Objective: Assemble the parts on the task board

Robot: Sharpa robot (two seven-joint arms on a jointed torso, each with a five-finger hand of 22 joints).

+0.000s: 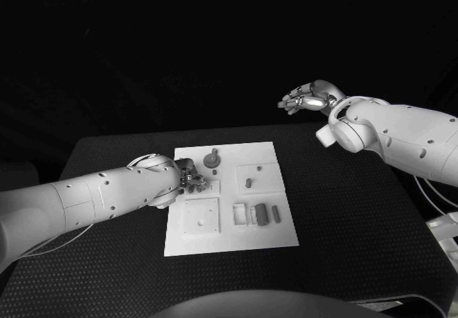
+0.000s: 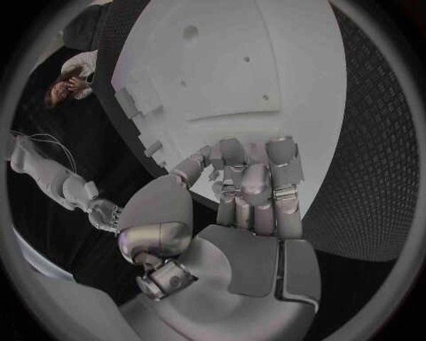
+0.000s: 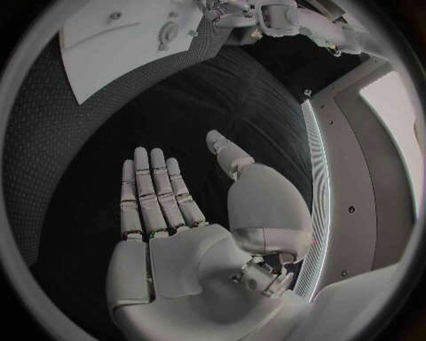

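The white task board [image 1: 229,235] lies mid-table, also seen in the left wrist view [image 2: 231,64] and the right wrist view [image 3: 106,42]. On it are a grey round part [image 1: 212,159], a small peg [image 1: 248,182], two grey bars [image 1: 261,213] beside a frame [image 1: 239,213], and a square plate [image 1: 202,216]. My left hand [image 1: 189,179] sits over the board's left side, fingers [image 2: 253,181] curled in, most likely around an object. My right hand [image 1: 306,99] hangs high past the table's far right corner, its fingers [image 3: 151,192] nearly straight and close together, holding nothing.
The black table [image 1: 353,199] spreads wide to the right of the board and in front of it. My left forearm [image 1: 95,195] crosses the table's left part. The round part [image 3: 167,32] and my left hand [image 3: 258,14] also appear in the right wrist view.
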